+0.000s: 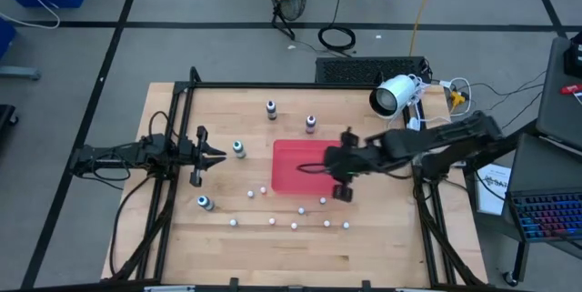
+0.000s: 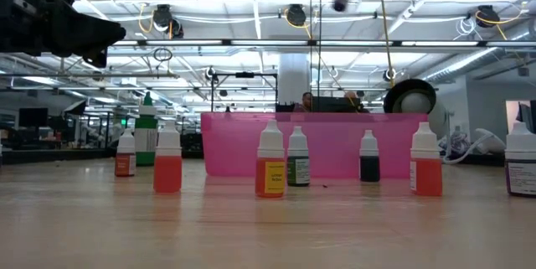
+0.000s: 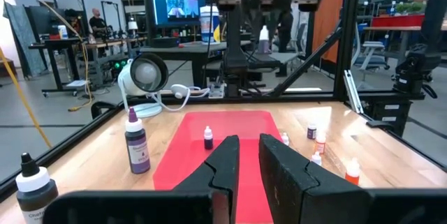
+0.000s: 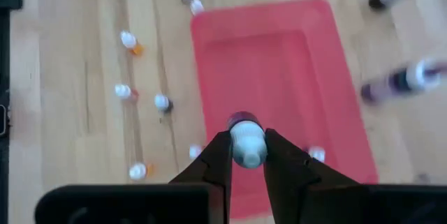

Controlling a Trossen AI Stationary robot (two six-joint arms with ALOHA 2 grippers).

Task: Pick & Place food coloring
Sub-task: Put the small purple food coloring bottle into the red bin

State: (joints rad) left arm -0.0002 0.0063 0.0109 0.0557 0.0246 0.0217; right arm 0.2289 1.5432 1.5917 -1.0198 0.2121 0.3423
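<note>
Two arms at your tabletop (image 1: 182,237). Far left, your left hand (image 1: 211,155) hovers well above the table, fingers slightly parted, gripping nothing; a teal-bodied bottle (image 1: 238,150) stands just beside it, another (image 1: 205,203) nearer the front. Centre: red tray (image 1: 291,160), shallow. Two dark-bodied bottles (image 1: 271,108) stand behind it, small white-capped ones scattered along its front. Right: your right hand (image 4: 246,155) hangs above the tray, clamped on a food coloring bottle (image 4: 247,139), whitish top, purple body.
</note>
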